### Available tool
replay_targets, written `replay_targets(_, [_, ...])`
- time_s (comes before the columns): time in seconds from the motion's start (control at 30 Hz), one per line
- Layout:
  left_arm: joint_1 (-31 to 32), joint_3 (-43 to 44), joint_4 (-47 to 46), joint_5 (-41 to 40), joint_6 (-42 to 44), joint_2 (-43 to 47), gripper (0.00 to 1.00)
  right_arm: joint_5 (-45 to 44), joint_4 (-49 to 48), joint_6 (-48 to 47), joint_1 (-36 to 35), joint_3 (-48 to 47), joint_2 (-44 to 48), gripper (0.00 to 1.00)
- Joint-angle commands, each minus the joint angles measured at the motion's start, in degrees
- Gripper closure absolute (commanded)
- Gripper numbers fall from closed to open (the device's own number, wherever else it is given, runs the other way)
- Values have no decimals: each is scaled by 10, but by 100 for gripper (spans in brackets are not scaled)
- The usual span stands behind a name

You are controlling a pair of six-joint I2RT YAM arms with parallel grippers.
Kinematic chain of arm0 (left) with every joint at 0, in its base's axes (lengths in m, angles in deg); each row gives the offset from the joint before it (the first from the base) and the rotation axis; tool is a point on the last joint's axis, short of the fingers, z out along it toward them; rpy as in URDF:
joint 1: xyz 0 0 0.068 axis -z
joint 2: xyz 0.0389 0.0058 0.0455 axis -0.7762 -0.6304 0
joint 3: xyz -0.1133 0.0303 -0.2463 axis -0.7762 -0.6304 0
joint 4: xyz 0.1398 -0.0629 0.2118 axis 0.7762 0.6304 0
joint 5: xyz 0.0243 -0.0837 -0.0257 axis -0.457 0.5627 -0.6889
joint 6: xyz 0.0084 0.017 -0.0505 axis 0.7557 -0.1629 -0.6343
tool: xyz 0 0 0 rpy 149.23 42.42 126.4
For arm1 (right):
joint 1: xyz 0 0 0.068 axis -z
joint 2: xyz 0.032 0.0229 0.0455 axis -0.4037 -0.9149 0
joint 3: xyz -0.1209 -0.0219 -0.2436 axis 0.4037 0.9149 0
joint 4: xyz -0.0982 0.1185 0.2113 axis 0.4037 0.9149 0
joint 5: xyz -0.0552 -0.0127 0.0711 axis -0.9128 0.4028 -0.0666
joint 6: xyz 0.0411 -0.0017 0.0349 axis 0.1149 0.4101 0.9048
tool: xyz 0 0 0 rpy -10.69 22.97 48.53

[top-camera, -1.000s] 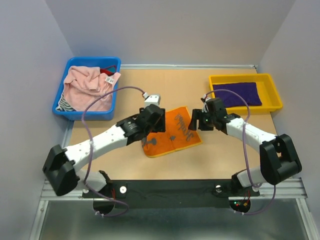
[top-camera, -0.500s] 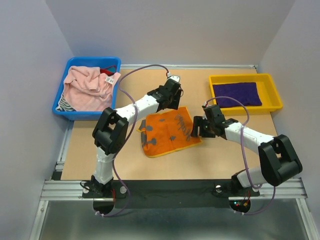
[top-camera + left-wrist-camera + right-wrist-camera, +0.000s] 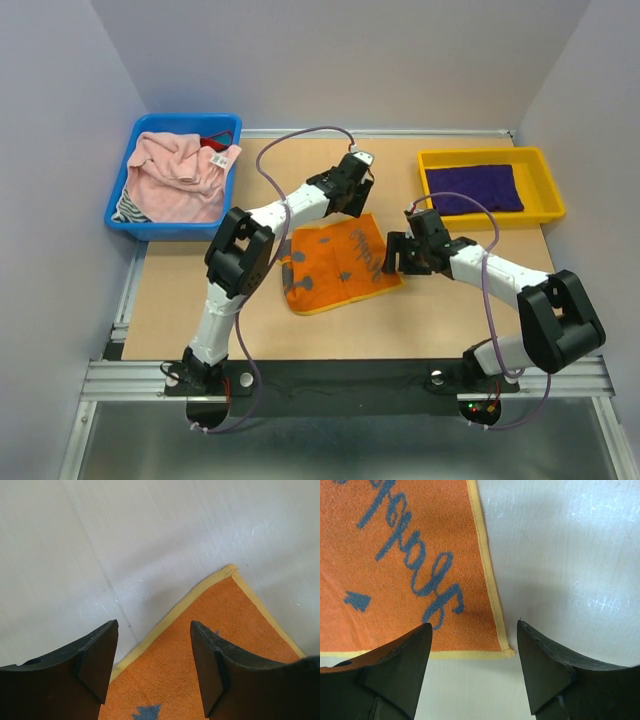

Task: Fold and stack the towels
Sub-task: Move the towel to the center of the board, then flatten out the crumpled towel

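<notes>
The orange towel (image 3: 335, 265) with grey "Happy" lettering and a yellow hem lies flat at the table's middle. My left gripper (image 3: 353, 210) is open and empty above its far corner; the left wrist view shows that corner (image 3: 227, 575) between and ahead of the open gripper (image 3: 152, 625). My right gripper (image 3: 393, 254) is open and empty over the towel's right corner (image 3: 507, 651), which lies between its fingers in the right wrist view, where the gripper (image 3: 474, 625) hangs just above the table. The dark purple towel (image 3: 475, 188) lies folded in the yellow tray (image 3: 545, 212). The pale pink towel (image 3: 175, 175) is crumpled in the blue bin (image 3: 160, 228).
The blue bin stands at the back left and also holds a striped cloth (image 3: 127, 207) and something red (image 3: 213, 143). The yellow tray stands at the back right. Purple cables loop over both arms. The table is tan board between grey walls.
My left arm has swung from over the towel's left side up to its far corner. My right gripper has dropped slightly toward the towel's right corner. The towel has not moved.
</notes>
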Motion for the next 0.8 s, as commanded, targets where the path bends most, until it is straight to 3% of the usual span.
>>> replay_targets(0.0, [4, 22, 6, 29, 22, 0, 30, -19, -8, -1, -14, -3, 7, 27])
replay_targets(0.4, [22, 45, -42, 23, 41, -40, 30, -133, 46, 26, -67, 5, -6, 35])
replay_targets(0.77, [35, 59, -56, 25, 46, -77, 31, -154, 68, 44, -86, 12, -31, 46])
